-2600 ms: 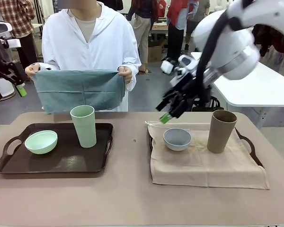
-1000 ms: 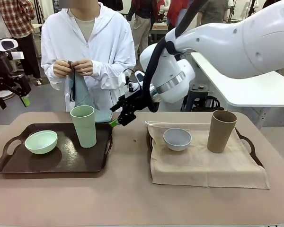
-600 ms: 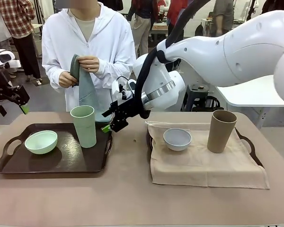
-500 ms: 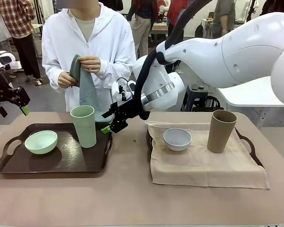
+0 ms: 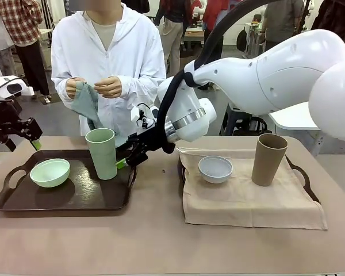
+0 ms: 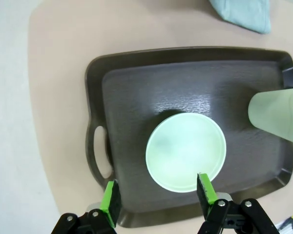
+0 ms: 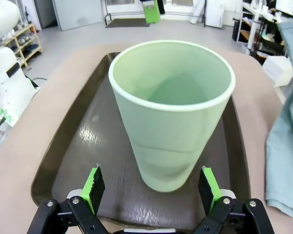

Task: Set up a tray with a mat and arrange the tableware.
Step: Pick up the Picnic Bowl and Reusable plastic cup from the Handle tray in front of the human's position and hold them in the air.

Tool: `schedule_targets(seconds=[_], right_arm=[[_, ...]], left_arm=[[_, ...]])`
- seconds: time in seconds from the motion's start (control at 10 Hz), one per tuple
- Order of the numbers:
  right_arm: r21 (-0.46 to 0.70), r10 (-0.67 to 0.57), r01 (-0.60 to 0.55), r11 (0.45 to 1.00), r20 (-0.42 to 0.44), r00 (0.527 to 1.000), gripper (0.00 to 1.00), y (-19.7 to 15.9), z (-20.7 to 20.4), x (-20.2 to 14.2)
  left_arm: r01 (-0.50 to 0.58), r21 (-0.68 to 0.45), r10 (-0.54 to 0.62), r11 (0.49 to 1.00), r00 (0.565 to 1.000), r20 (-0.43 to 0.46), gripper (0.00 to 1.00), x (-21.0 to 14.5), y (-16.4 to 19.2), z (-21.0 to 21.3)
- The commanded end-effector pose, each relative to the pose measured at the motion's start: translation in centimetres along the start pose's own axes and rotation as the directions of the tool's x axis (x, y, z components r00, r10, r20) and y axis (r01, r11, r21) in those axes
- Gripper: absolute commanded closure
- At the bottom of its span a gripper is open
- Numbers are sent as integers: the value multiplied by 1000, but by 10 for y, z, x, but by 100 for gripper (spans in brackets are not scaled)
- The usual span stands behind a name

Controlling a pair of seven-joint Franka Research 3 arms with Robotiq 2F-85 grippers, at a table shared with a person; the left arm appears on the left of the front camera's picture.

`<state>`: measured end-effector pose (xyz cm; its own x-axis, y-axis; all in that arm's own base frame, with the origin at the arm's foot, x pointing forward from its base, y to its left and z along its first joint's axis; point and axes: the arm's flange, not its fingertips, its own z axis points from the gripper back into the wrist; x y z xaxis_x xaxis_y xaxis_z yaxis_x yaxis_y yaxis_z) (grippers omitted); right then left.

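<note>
Two trays are seen on the table (image 5: pixel 161 241): a bare dark tray (image 5: pixel 63 201) and, well to its right, a second tray (image 5: pixel 305 180) covered by a beige mat (image 5: pixel 253 201). Two bowls are counted. A mint bowl (image 5: pixel 49 172) lies in the dark tray's left half, and a grey-white bowl (image 5: pixel 215 168) rests on the mat. Two tumblers are counted, both upright. A green tumbler (image 5: pixel 102 153) stands in the dark tray's right half, and a brown tumbler (image 5: pixel 268 159) stands on the mat, farthest from the dark tray.

The right gripper (image 7: pixel 150 187) is held low at the dark tray's right rim, its jaws spread wide on either side of the green tumbler. The pads appear not to touch it, though this is hard to judge. The left gripper (image 6: pixel 157 192) is held above the dark tray's left part, over the mint bowl, with its jaws apart and nothing between them.

Beyond the dark tray, one teal cloth (image 5: pixel 86 104) is held in a person's two hands (image 5: pixel 109 86).
</note>
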<state>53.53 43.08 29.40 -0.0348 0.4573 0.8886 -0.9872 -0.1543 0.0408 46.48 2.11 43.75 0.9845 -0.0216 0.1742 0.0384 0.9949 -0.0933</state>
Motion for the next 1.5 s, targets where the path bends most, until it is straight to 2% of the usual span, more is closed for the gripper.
schedule_targets(seconds=[0.0, 0.1, 0.2, 0.4, 0.7, 1.0, 1.4], right_arm=[[16, -55, 54, 998, 56, 997, 0, -8, -8, 6], [0, 0, 0, 1000, 0, 1000, 0, 0, 0, 0], [0, 0, 0, 1000, 0, 1000, 0, 0, 0, 0], [13, -16, 16, 1000, 14, 1000, 0, -2, -5, 1], [-58, -56, 55, 997, -17, 998, 0, -12, -19, 0], [-107, -97, 97, 990, 4, 995, 0, -24, -30, -4], [-84, -56, 58, 995, 17, 998, 0, -28, -47, -2]], left_arm=[[2, 10, -2, 1000, 1000, 2, 18, 1, -1, -6], [-32, 44, 33, 999, 999, -19, 18, -1, -3, 2], [0, 0, 0, 1000, 1000, -5, 18, 0, 0, -3], [-9, 3, 9, 1000, 1000, -9, 18, 0, 0, -4], [-25, 0, 25, 1000, 1000, -12, 18, 5, -2, -10], [-28, -17, 27, 999, 997, -72, 18, 14, 4, -26], [-44, -20, 41, 999, 989, -144, 18, 20, 14, -53]])
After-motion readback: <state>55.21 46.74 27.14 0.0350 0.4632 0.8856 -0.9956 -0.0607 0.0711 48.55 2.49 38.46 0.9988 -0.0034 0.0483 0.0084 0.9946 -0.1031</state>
